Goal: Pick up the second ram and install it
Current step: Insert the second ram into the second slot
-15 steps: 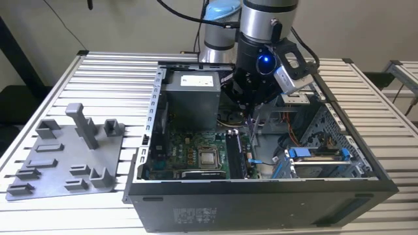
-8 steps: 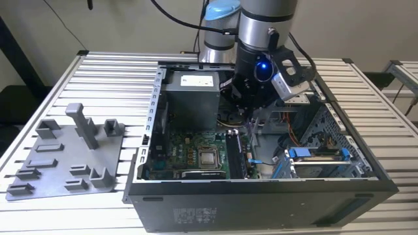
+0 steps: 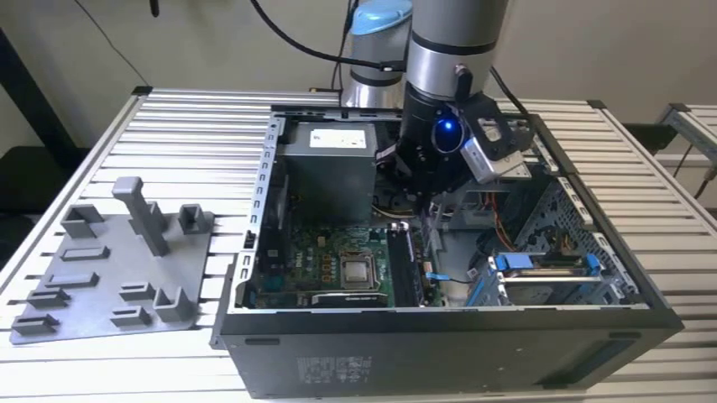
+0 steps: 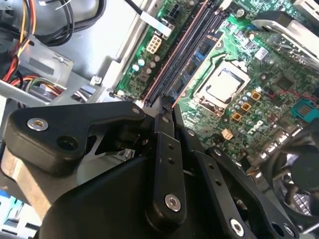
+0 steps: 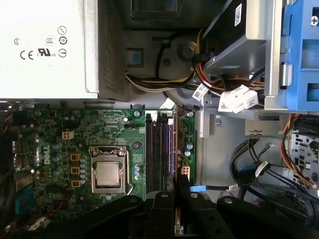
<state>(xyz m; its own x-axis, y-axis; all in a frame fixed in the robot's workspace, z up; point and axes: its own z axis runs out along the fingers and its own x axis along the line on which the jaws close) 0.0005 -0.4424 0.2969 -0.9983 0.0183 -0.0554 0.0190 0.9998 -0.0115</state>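
Exterior view: arm reaches down into open computer case [image 3: 627, 290]; grey fixture tray [image 3: 112, 269] lies outside case, well apart from gripper [image 3: 431, 214]. Both wrist views: motherboard [image 5: 65, 149] with processor [image 5: 108, 175] and memory slots [image 5: 158, 154]. Second ram [image 5: 175, 149] stands edge-on directly below gripper [image 5: 175, 199], fingers [image 4: 164, 149] narrowed onto it.

One open computer case [image 3: 448, 336] holds one motherboard [image 5: 75, 144], one processor [image 5: 108, 174] and one grey power-supply box [image 3: 325, 164], beside one grey fixture tray [image 3: 112, 277] on the exterior view's left.
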